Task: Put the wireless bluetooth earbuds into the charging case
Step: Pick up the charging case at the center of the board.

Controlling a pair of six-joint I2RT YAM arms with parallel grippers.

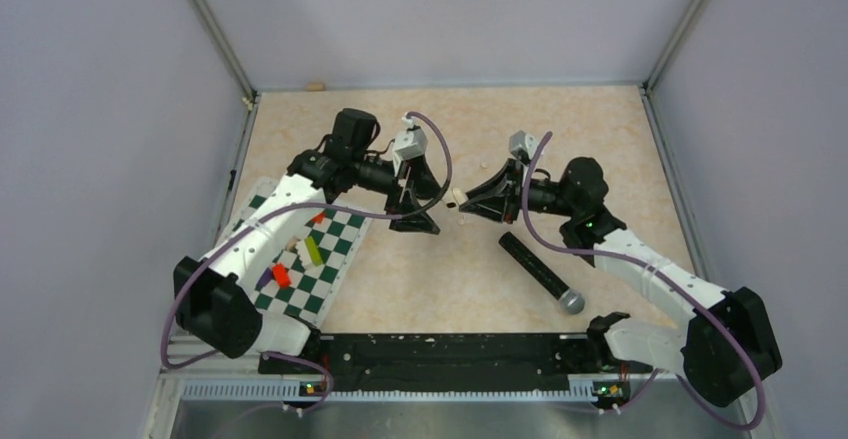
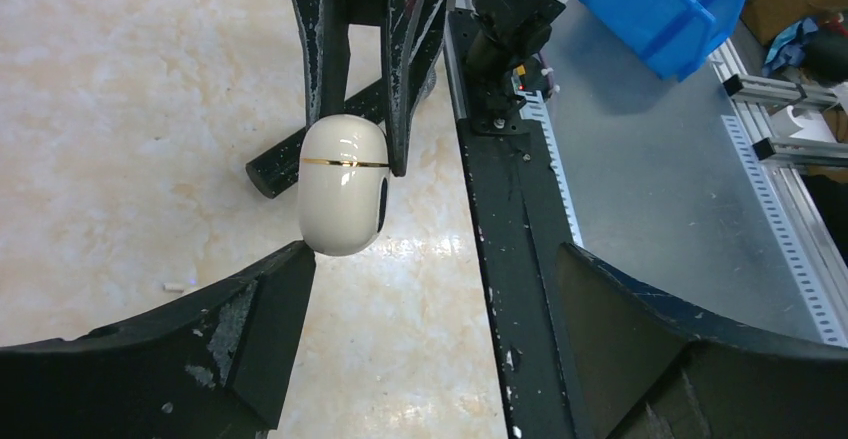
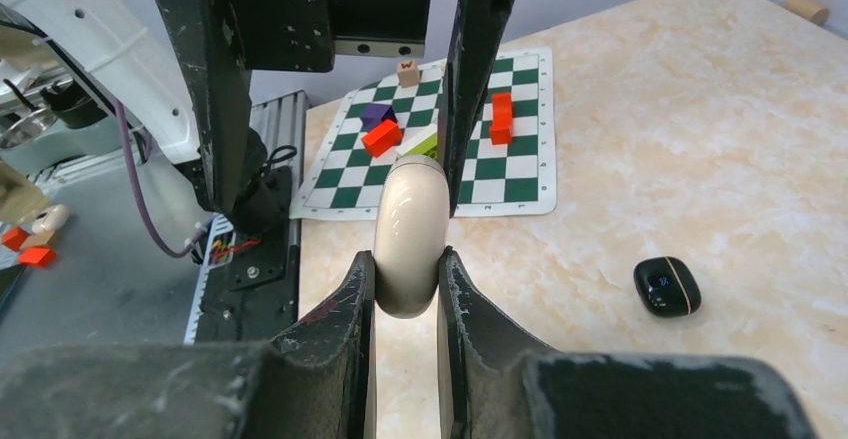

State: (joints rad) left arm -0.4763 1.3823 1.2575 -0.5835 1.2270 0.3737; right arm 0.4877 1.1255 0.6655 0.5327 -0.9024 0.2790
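Right gripper (image 3: 405, 261) is clamped on the cream charging case (image 3: 410, 209), lid closed, around the middle of the table (image 1: 600, 139). Left gripper (image 2: 432, 259) faces it, jaws spread wide, holding nothing. A whitish bit (image 1: 463, 221) and a small dark piece (image 3: 667, 286) lie loose near the grippers. Black microphone (image 1: 540, 271) lies toward the near-right corner, checkered mat (image 1: 335, 259) by the left edge.

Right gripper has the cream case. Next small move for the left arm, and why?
Probably ease the open left gripper forward around the case at its free end and close: its gold seam looks shut, and the right gripper clamps the other end.
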